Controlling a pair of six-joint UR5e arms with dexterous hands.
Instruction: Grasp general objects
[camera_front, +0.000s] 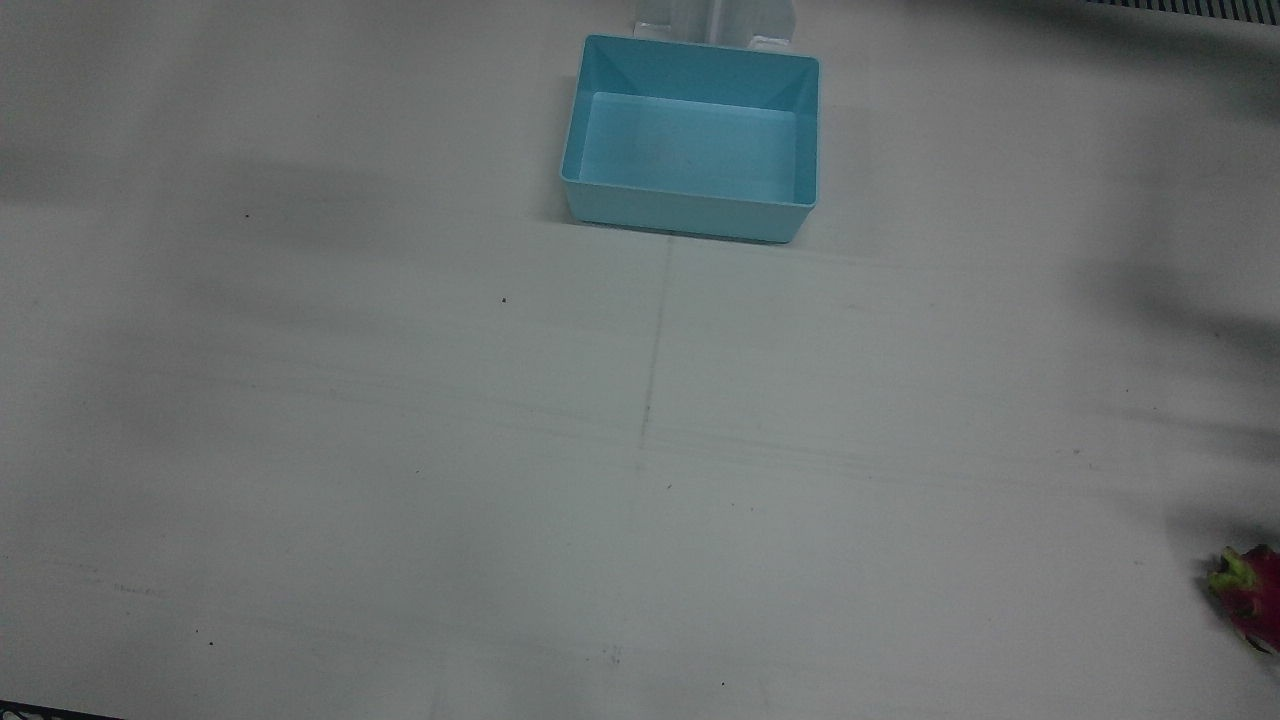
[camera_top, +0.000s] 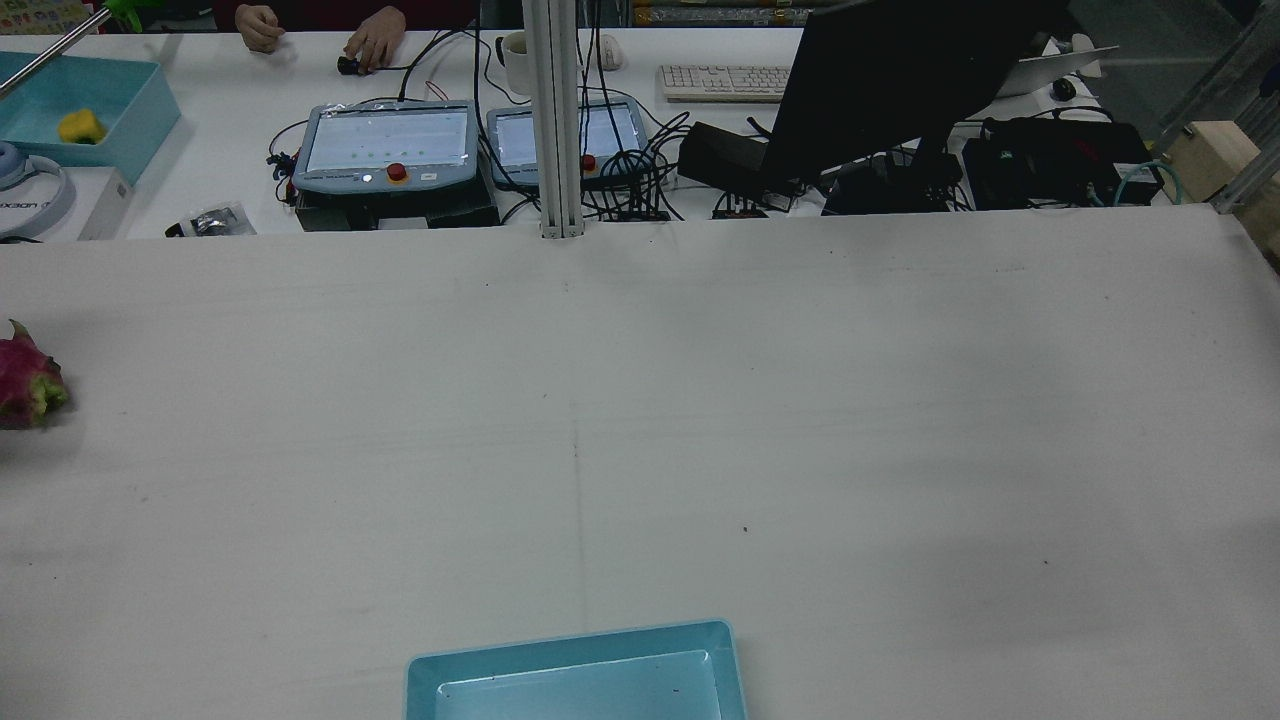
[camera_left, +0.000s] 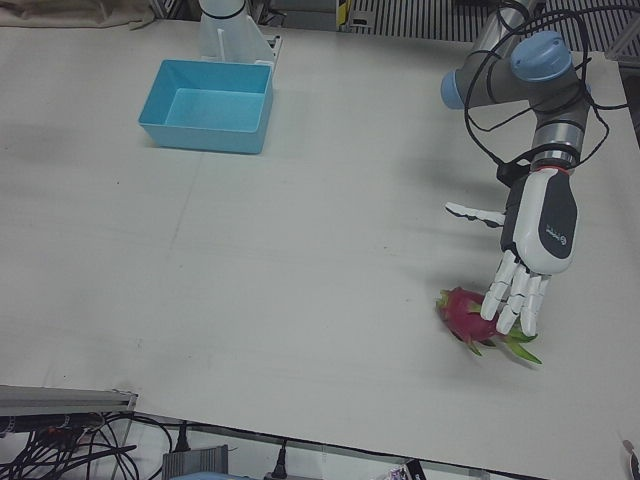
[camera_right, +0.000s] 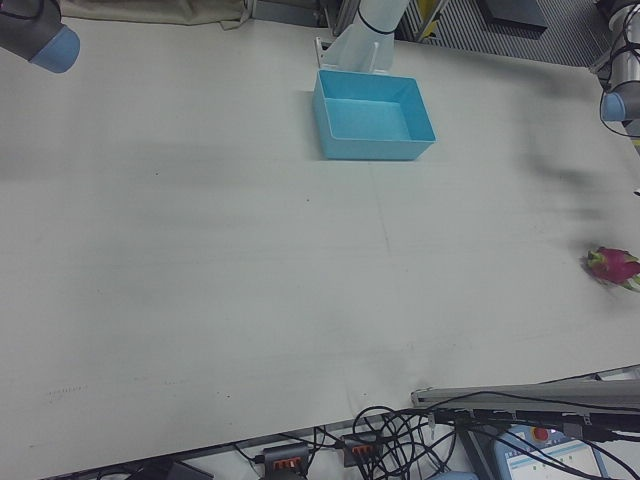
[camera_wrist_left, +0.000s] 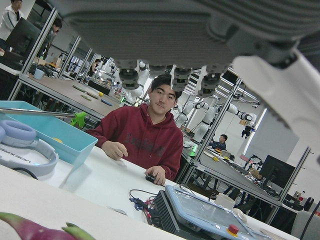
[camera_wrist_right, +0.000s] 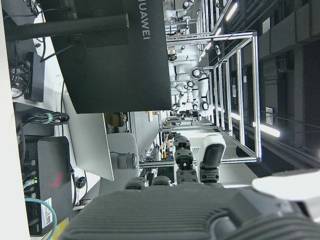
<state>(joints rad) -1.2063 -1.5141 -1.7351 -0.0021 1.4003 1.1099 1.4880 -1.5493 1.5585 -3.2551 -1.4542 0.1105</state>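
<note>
Front view: white table (camera_front: 400, 450) mostly bare, blue bin (camera_front: 690, 140) empty at the far edge by the pedestals, dragon fruit (camera_front: 1250, 595) cut off at the right edge; no hand visible here. Rear view: the fruit sits at the far left edge of the table, well apart from the bin at the bottom; a person's hands (camera_top: 375, 40) rest on the operators' desk beyond, with teach pendants (camera_top: 388, 145), cables and a dark monitor (camera_top: 900, 80). Left-front view: left hand (camera_left: 530, 265) hangs over the fruit, fingers (camera_left: 510, 300) straight, spread and pointing nearly level toward the table's front edge, tips well above it and not touching, nothing held. Risk, as I judge it: the fruit is round and near the table edge, so fingers landing on one side could roll or push it off or out of reach; the leafy scales could snag or slip. Right-front view: fruit far right, only the elbow (camera_right: 40, 40) of the right arm shows top left, well away. Left hand view: fruit tip at the bottom, lab benches and other robots behind. Right hand view: right hand (camera_wrist_right: 200, 210) close to the lens, cannot tell its finger state; monitor and lab frames beyond.
</note>
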